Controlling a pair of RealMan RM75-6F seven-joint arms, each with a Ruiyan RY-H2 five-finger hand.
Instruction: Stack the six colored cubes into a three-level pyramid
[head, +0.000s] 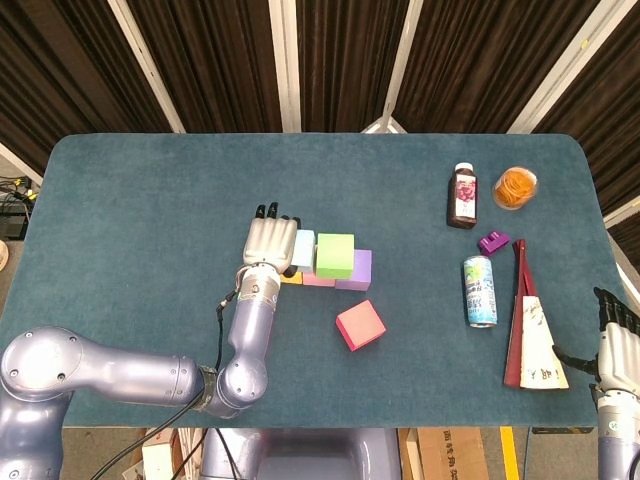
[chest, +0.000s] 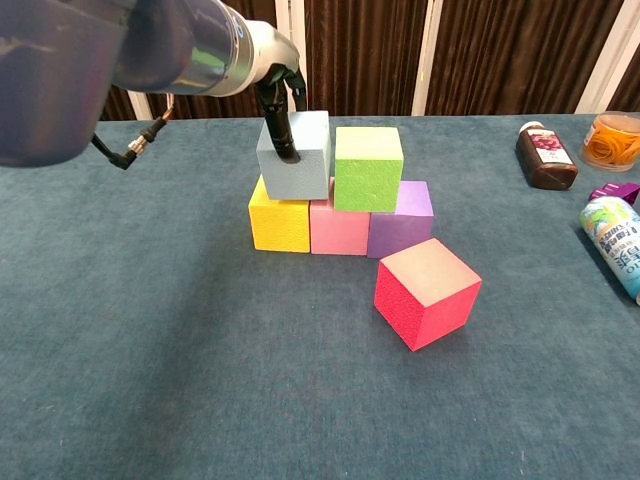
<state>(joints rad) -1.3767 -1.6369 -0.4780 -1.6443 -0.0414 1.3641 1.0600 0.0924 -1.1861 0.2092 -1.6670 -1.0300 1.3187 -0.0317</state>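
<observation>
Right, my left hand (head: 268, 243) grips the light blue cube (chest: 296, 155), a dark fingertip (chest: 283, 140) pressed on its near face in the chest view. That cube sits on the second level, over the seam between the yellow cube (chest: 279, 224) and the pink cube (chest: 340, 229), and just beside the green cube (chest: 368, 167); I cannot tell whether the two touch. The green cube rests across the pink cube and the purple cube (chest: 401, 230). Those three form a tight bottom row on the table (head: 150, 200). The red cube (chest: 426, 292) lies alone on the cloth, turned at an angle, near the purple cube's front.

My right hand (head: 617, 335) shows at the table's right edge with its fingers spread, holding nothing, beside the folded paper cone (head: 532, 335). The can (head: 480, 291), small purple piece (head: 492, 241), bottle (head: 462, 196) and orange tub (head: 516, 187) stand well apart from the cubes.
</observation>
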